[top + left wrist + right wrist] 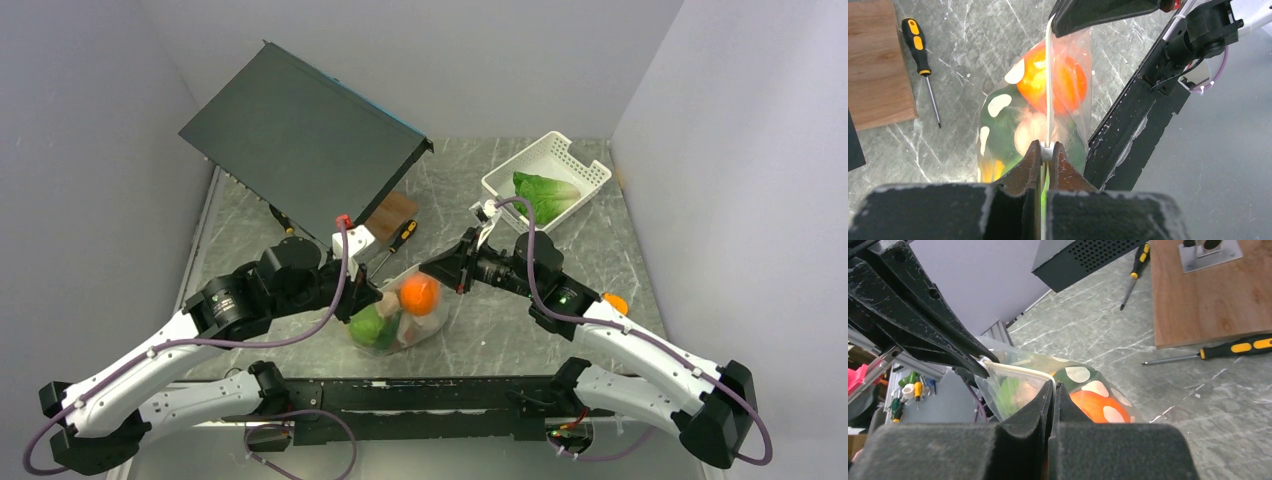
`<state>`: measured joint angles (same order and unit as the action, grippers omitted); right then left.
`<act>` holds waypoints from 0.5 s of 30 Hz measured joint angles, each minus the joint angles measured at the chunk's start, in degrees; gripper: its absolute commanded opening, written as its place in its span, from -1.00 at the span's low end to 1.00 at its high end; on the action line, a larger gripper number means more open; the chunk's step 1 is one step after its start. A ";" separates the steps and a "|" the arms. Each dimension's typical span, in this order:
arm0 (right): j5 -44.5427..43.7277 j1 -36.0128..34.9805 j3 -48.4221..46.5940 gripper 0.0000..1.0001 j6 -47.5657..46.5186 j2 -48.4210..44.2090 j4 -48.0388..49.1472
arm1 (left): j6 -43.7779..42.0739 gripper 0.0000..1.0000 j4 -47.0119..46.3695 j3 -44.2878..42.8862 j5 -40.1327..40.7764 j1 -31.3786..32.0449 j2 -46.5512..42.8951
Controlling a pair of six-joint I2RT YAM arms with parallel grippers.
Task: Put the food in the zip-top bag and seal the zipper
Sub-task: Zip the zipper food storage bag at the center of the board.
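The zip-top bag [428,322] hangs between both grippers above the table, holding a round orange [420,293], green pieces [369,327] and a pale beige one [1029,131]. My left gripper [1047,150] is shut on one end of the zipper [1048,75], at its white slider. My right gripper [1054,387] is shut on the zipper's other end [1018,371]. In the top view the left gripper [368,298] and right gripper [432,266] stand at the bag's two upper corners. A second orange fruit [616,302] lies by the right arm.
A white slotted basket [590,170] with a green lettuce piece [545,192] stands at the back right. A black box [300,140], a wood board [392,210] and a yellow-handled screwdriver [923,60] lie at the back left. A black rail [420,395] runs along the near edge.
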<state>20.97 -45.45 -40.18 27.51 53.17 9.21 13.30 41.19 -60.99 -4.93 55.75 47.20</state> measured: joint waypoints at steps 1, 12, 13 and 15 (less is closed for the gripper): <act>-0.83 0.00 0.13 -1.00 -0.02 -0.37 -0.33 | 0.00 -1.00 0.28 0.02 0.26 0.00 -0.17; -7.63 -0.02 1.01 -1.00 -0.48 -3.15 -3.74 | 0.17 -1.00 2.71 0.11 1.42 0.00 -2.14; -8.44 -0.02 1.18 -1.00 -0.46 -3.74 -4.11 | 0.17 -1.00 2.86 0.26 1.46 0.00 -2.40; -9.75 0.00 1.62 -1.00 -0.48 -4.96 -4.72 | 0.17 -1.00 3.28 0.37 1.57 0.00 -2.75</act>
<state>11.22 -45.45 -38.57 27.03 48.21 4.49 13.47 44.47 -60.62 -3.36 55.75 44.45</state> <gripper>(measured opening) 0.010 0.045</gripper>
